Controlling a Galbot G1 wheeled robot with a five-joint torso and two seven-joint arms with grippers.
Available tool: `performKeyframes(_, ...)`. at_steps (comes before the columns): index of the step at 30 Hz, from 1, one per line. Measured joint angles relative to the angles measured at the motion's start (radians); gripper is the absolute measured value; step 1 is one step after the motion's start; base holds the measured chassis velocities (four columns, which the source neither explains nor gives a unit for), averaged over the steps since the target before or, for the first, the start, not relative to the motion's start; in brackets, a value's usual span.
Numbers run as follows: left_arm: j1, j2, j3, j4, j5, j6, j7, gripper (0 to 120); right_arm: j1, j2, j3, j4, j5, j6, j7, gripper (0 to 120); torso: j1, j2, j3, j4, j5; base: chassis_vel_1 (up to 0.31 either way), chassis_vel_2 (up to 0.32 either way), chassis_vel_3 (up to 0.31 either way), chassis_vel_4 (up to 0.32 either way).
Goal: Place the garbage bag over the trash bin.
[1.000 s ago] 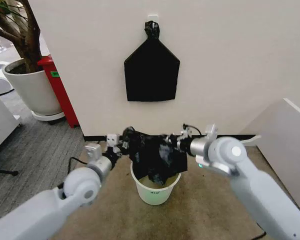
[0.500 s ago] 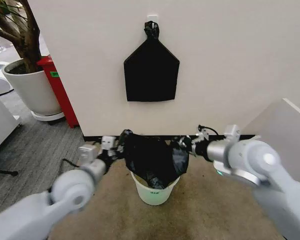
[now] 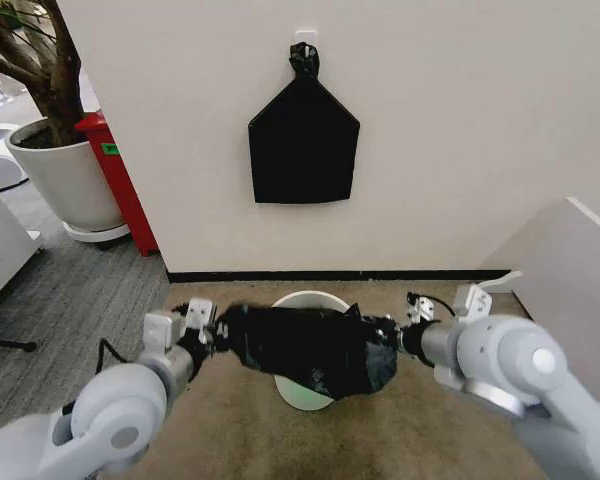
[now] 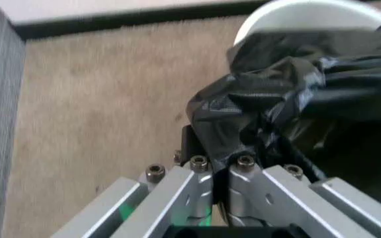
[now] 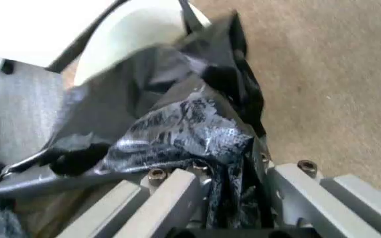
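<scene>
Black garbage bag [image 3: 305, 347] stretched btwn left pincer [image 3: 202, 335], right pincer [image 3: 392, 338], over trash bin [image 3: 306, 298]

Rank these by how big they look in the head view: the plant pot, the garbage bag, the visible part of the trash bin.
1. Garbage bag, stretched between the left gripper and right gripper.
2. Plant pot, close behind and farther away, so this ranking is unsure.
3. Trash bin, mostly covered.

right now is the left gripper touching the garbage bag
Touching. In the left wrist view the left gripper has its jaws shut on a bunched edge of the garbage bag, black plastic pinched between them.
</scene>
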State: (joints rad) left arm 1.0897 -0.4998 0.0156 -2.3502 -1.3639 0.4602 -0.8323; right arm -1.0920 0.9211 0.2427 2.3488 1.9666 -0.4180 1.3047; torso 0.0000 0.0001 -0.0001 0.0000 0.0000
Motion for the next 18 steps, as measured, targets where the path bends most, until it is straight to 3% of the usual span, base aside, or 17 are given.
performKeyframes(5,-0.019,-0.061,0.036,0.084,0.022,-0.007,0.029,0,-0.057,0.051,-0.006,-0.043,-0.08,-0.024,-0.078,0,0.0,0.0,0.0,0.0,0.0,0.0,0.0,0.0,0.0)
performKeyframes(7,-0.042,-0.102,0.084,0.154,0.08,-0.039,0.074,0,-0.087,0.08,-0.011,-0.094,-0.162,-0.04,-0.172,0,0.0,0.0,0.0,0.0,0.0,0.0,0.0,0.0,0.0)
performKeyframes(15,-0.043,-0.165,0.15,0.241,0.19,-0.128,0.145,0,-0.154,0.094,-0.006,-0.141,-0.329,-0.037,-0.298,0,0.0,0.0,0.0,0.0,0.0002,0.0,0.0,0.0,0.0)
performKeyframes(18,-0.042,-0.204,0.178,0.29,0.251,-0.196,0.178,0,-0.186,0.094,0.015,-0.165,-0.394,-0.006,-0.372,0,0.0,0.0,0.0,0.0001,0.0001,0.0,0.0,0.0,0.0)
